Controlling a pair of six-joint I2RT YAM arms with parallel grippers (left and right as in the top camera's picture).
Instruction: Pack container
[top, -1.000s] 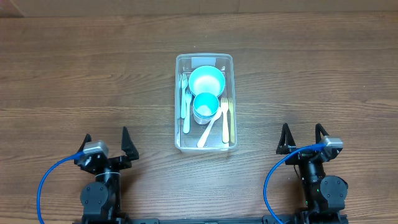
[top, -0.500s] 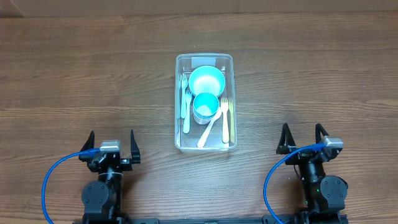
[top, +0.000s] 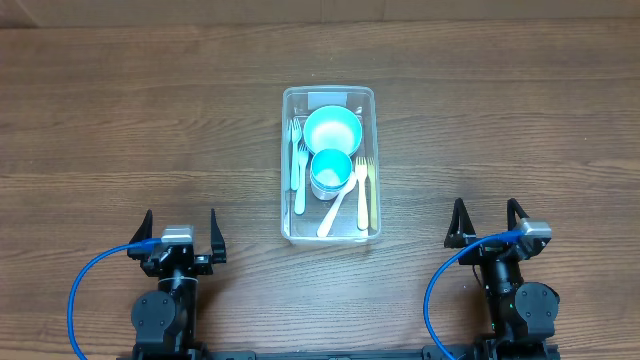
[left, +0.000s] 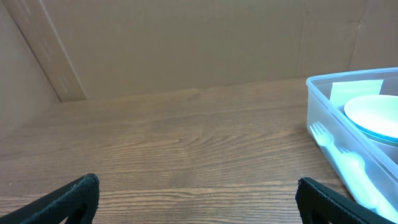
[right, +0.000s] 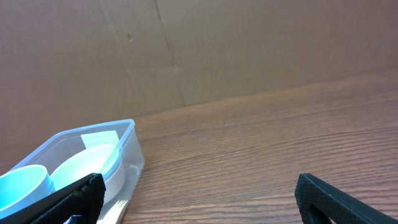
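Observation:
The clear plastic container (top: 287, 160) stands at the table's middle. It holds a light-blue bowl (top: 331, 128), a light-blue cup (top: 331, 171), white forks (top: 298, 165), a white spoon (top: 337, 208) and a yellow fork (top: 372, 195). My left gripper (top: 180, 231) is open and empty at the front left, apart from the container. My right gripper (top: 486, 221) is open and empty at the front right. The container also shows in the left wrist view (left: 323, 127) and in the right wrist view (right: 130, 158).
The wooden table (top: 120, 130) runs all round the container. A cardboard wall (left: 186, 43) stands behind the table's far edge. Blue cables (top: 85, 290) loop beside each arm base.
My left gripper turned from facing slightly left to facing straight ahead between one second ago and half a second ago. Nothing has moved since. The right arm has not moved.

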